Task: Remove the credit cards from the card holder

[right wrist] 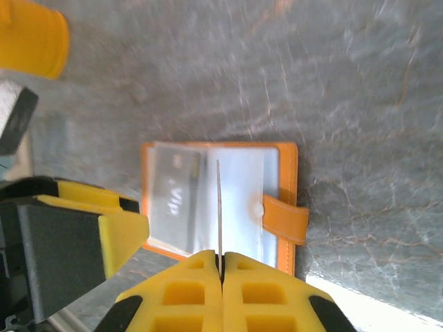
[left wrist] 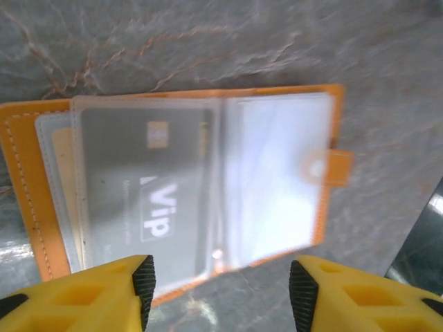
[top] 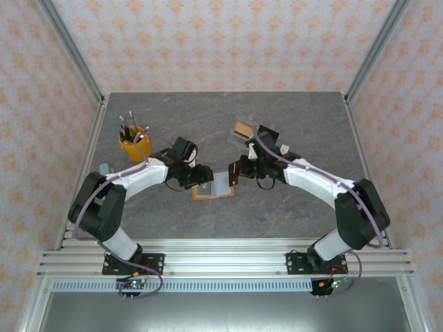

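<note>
The orange card holder (top: 208, 193) (left wrist: 28, 187) (right wrist: 287, 200) lies open on the grey table between both arms, its tab clasp (right wrist: 285, 220) on the right edge. Under its clear sleeve sits a grey credit card marked "Vip" (left wrist: 149, 200) (right wrist: 173, 190). My left gripper (top: 201, 176) (left wrist: 221, 290) hovers open over the holder's near edge, with nothing between its fingers. Over the holder's right end my right gripper (top: 237, 171) (right wrist: 221, 261) is shut on a thin dark card (right wrist: 219, 200) seen edge-on.
A yellow cup of pens (top: 135, 144) (right wrist: 31, 38) stands at the back left. A clear plastic tray (top: 249, 131) with a tan piece lies behind the right gripper. Metal frame posts border the table.
</note>
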Available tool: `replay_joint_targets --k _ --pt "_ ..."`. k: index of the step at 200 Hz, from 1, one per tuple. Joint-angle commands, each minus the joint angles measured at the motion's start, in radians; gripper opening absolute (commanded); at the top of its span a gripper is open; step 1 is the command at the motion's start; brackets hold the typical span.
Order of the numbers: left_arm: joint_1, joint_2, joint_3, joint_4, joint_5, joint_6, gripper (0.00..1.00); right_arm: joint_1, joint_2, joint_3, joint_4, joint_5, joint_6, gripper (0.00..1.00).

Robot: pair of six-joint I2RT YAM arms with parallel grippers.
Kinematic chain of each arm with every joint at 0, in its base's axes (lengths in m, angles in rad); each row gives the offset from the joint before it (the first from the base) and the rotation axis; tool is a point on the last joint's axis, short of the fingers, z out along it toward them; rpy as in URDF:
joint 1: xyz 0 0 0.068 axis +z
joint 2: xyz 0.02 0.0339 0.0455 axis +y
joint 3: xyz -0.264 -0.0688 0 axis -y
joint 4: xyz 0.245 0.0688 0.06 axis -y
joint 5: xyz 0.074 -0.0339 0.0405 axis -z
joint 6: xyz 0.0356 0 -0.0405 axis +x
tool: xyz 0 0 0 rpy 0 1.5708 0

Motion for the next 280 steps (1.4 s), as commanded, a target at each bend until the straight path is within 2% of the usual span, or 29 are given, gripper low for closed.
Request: replay_joint_targets --k 1,22,46,75,89,124,162,185,224,280 --pt "0.019 -0.083 0.011 0.018 0.054 -0.023 0.67 -0.066 -0.055 -0.020 0.045 -0.084 -0.017 0.00" --pt "0.021 -0.121 0.028 -0.016 0.023 -0.014 0.77 -0.123 -0.073 0.029 -0.014 -0.072 -0.072 0.00" --pt "0.030 -0.142 0.038 -0.093 -0.063 0.019 0.85 -0.183 -0.058 0.134 -0.132 0.003 -0.221 0.00" --pt "0.034 -0.156 0.063 -0.247 -0.285 0.072 0.95 -0.210 -0.029 0.278 -0.257 0.136 -0.442 0.00" --pt "0.040 -0.170 0.061 -0.274 -0.339 0.090 0.99 -0.218 -0.017 0.332 -0.285 0.182 -0.543 0.00" --pt "0.063 -0.208 0.052 -0.308 -0.406 0.114 1.00 -0.221 0.030 0.437 -0.304 0.260 -0.794 0.00" --pt "0.100 -0.219 0.041 -0.326 -0.401 0.096 1.00 -0.223 0.141 0.549 -0.393 0.318 -1.073 0.00" --pt "0.114 -0.219 0.024 -0.310 -0.383 0.085 1.00 -0.224 0.237 0.635 -0.486 0.360 -1.184 0.00" --pt "0.122 -0.209 0.011 -0.294 -0.359 0.078 1.00 -0.226 0.346 0.726 -0.560 0.373 -1.289 0.00" --pt "0.123 -0.186 0.008 -0.283 -0.339 0.082 1.00 -0.247 0.485 0.855 -0.629 0.408 -1.348 0.00"
